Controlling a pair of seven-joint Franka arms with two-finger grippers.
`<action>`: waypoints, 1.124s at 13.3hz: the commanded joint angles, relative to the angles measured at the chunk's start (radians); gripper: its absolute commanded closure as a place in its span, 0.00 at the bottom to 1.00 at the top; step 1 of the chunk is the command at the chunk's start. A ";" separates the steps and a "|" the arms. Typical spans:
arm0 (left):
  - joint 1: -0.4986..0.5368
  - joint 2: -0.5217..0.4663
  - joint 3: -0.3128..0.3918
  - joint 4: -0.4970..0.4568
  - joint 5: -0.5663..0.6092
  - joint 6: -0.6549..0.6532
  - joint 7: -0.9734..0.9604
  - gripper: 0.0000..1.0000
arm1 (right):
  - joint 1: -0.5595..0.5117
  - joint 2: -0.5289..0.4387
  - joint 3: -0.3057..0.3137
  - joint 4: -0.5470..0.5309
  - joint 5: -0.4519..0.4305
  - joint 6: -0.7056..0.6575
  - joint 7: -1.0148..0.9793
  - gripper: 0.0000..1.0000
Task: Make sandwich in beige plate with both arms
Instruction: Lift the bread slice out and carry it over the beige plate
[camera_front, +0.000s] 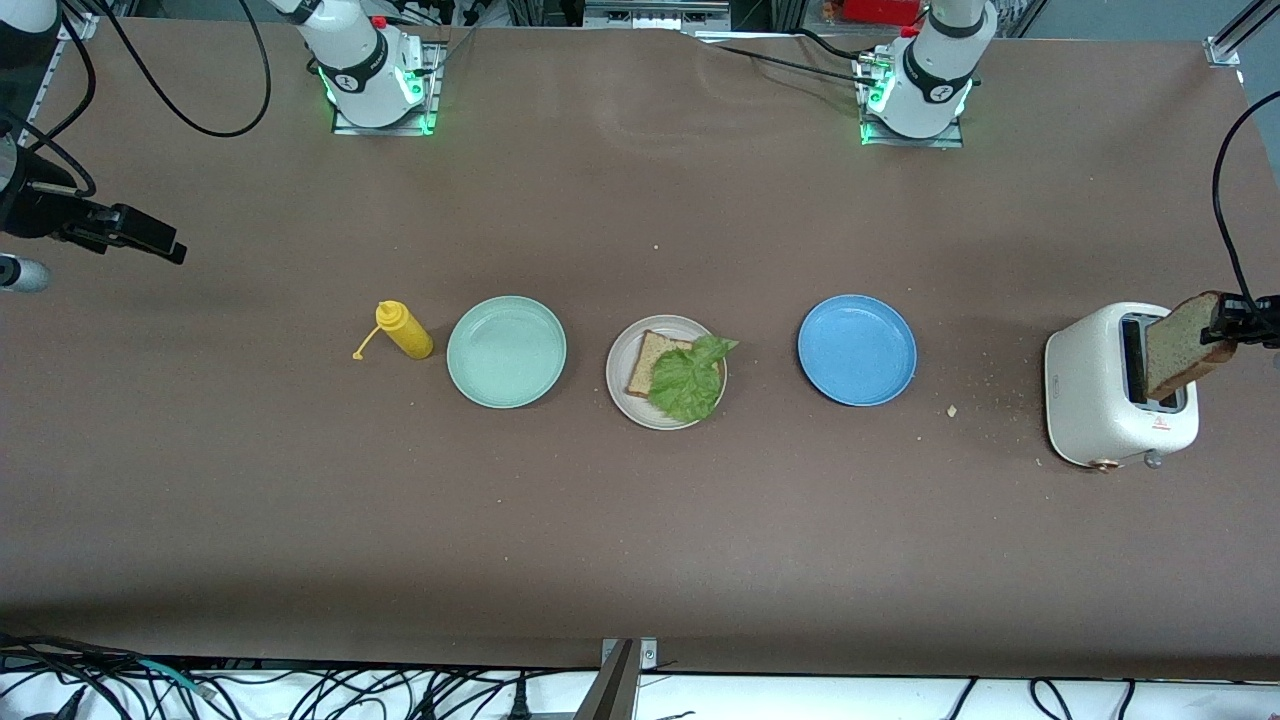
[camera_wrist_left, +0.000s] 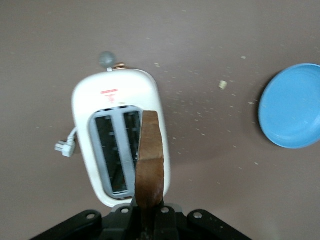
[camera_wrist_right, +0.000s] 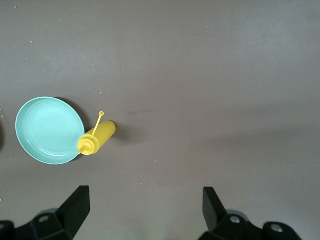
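Right end effector (camera_wrist_right: 145, 205) waits spread wide and empty over bare desk (camera_front: 640, 560) at its arm's end, near the mustard bottle (camera_front: 405, 331). Beige plate (camera_front: 620, 395) sits mid-desk with one toast slice (camera_front: 650, 362) and lettuce (camera_front: 690, 378) on it. Left end effector (camera_front: 1232, 325) is clamped on the second slice (camera_front: 1180, 345), edge-up over the toaster (camera_front: 1095, 400); the plate lies toward the right arm's end from it, past the blue plate (camera_front: 857, 349).

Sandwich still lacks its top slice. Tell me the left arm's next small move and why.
Probably carry the toast slice toward the beige plate. The left gripper is shut on its top edge, and its lower end is already clear of the toaster slot. On the beige plate, only bread and lettuce lie. The right gripper waits open.
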 joint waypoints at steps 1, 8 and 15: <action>-0.044 0.002 0.003 0.037 -0.103 -0.100 0.002 1.00 | -0.007 0.010 -0.002 0.024 0.017 0.001 -0.018 0.00; -0.205 0.126 0.000 0.039 -0.625 -0.174 -0.185 1.00 | 0.014 0.022 0.018 0.046 0.022 0.005 -0.016 0.00; -0.374 0.235 -0.003 0.039 -0.875 -0.158 -0.289 1.00 | 0.018 0.032 0.020 0.049 0.025 0.007 -0.013 0.00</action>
